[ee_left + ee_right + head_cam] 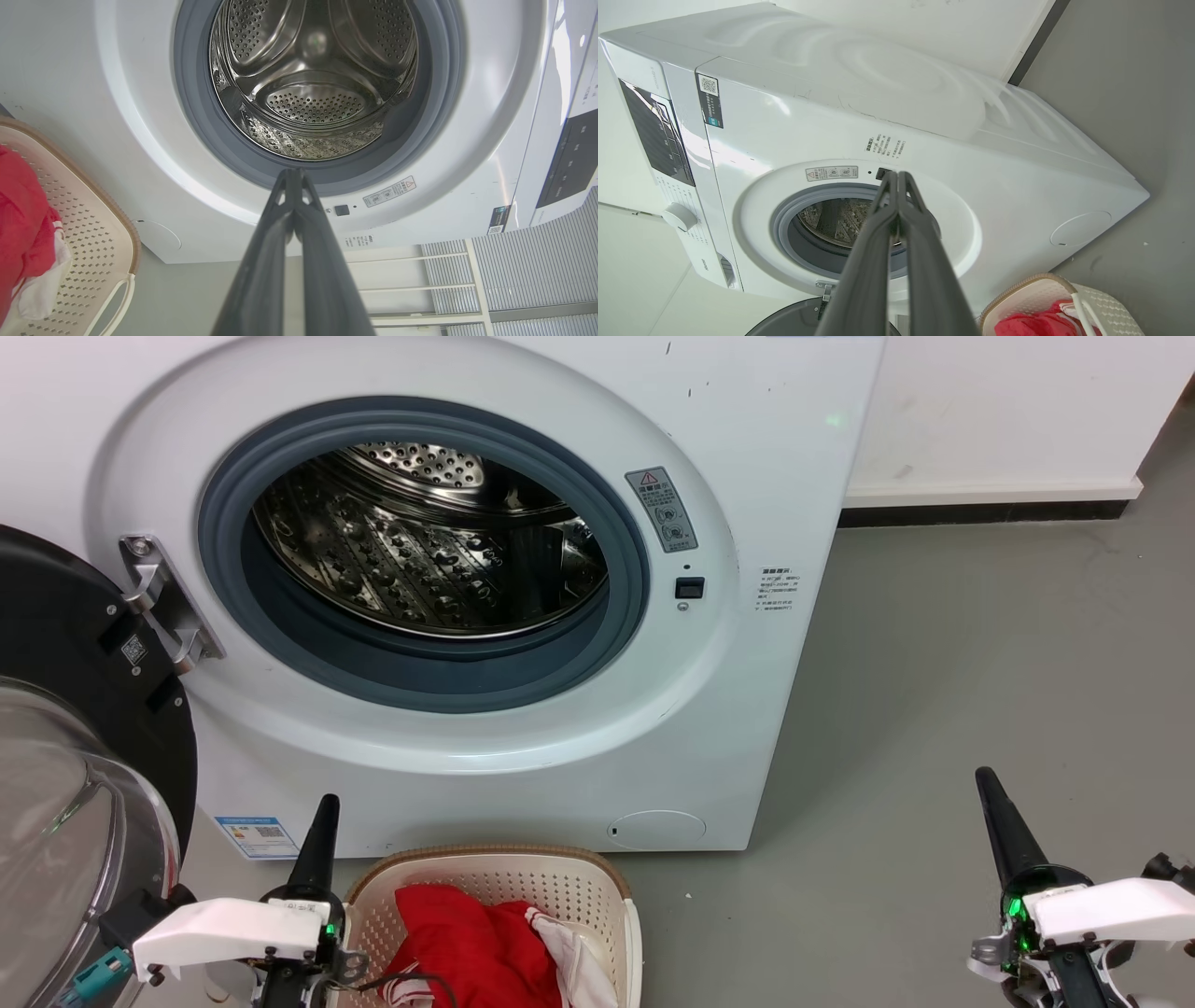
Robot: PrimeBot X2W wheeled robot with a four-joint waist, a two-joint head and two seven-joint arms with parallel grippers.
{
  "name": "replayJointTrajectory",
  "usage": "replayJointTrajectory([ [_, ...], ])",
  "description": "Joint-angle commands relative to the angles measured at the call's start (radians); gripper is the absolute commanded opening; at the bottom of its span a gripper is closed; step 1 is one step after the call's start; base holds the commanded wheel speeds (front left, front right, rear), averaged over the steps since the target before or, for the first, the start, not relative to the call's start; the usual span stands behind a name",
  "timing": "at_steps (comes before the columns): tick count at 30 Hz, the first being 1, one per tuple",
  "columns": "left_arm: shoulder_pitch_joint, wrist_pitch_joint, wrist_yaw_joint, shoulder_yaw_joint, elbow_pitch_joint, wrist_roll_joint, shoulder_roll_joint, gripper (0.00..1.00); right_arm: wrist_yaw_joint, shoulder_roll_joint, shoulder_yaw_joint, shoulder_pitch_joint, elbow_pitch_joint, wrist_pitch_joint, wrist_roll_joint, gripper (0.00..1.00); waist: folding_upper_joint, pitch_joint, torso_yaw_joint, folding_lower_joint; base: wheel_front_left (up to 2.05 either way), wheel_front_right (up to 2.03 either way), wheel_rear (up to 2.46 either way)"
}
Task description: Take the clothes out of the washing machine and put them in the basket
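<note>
Red clothes (467, 933) lie in the basket (569, 882) below the washing machine (728, 709), its open porthole (420, 677) facing the robot, left hand (327, 807) and right hand (986, 786) both pinched shut, empty.

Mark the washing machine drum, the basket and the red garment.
washing machine drum (411, 560): head view, perforated steel wall.
basket (495, 851): head view, far brown rim.
red garment (457, 943): head view, middle of the cloth.
</note>
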Motion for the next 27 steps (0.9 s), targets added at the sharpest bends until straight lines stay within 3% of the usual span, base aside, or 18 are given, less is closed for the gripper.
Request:
replayJointTrajectory([
  [1,-0.019,0.005,-0.006,0.003,-0.002,-0.020,0.000,0.00,0.000,-0.004,-0.003,-0.021,0.001,0.004,0.022,0.00,-0.0001,0.000,0.000,0.0000,0.00,0.00,0.00],
  [27,-0.033,0.040,-0.024,0.016,0.021,-0.236,-0.005,0.00,0.000,0.001,-0.023,-0.044,0.040,0.034,0.239,0.00,-0.0001,-0.004,0.004,0.0000,0.00,0.00,0.00],
])
